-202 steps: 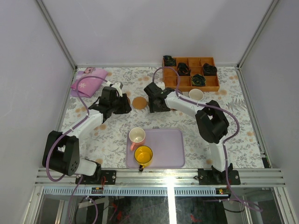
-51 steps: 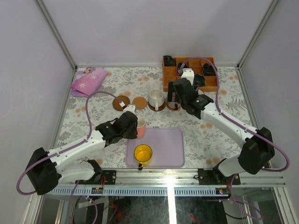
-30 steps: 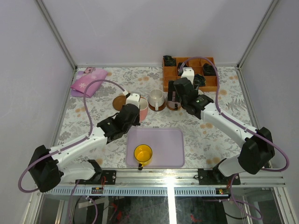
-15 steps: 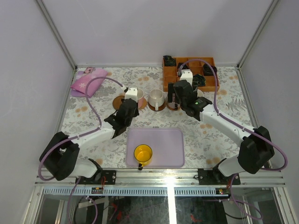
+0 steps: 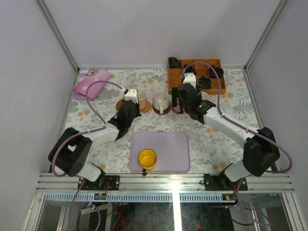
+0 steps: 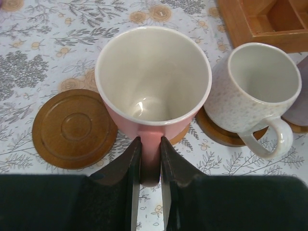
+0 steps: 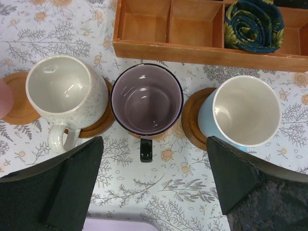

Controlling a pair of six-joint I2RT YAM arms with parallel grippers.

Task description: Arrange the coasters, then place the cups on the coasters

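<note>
Beside a bare dark coaster (image 6: 72, 129), pinches handle of pink cup (image 6: 153, 77) in left gripper (image 6: 150, 144), over a second coaster (image 6: 180, 135). Holds right gripper (image 7: 154, 144) wide open, empty, above greyish purple cup (image 7: 147, 98).

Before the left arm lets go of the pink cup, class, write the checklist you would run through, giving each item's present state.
1. Left gripper shut on pink cup: ok.
2. Pink cup upright: ok.
3. Pink cup over a coaster: ok.
4. Pink cup resting on that coaster: cannot tell.
5. Right gripper open, holding nothing: ok.
6. All cups on coasters: not ok; yellow cup sits on the tray, and the bare coaster waits.
</note>
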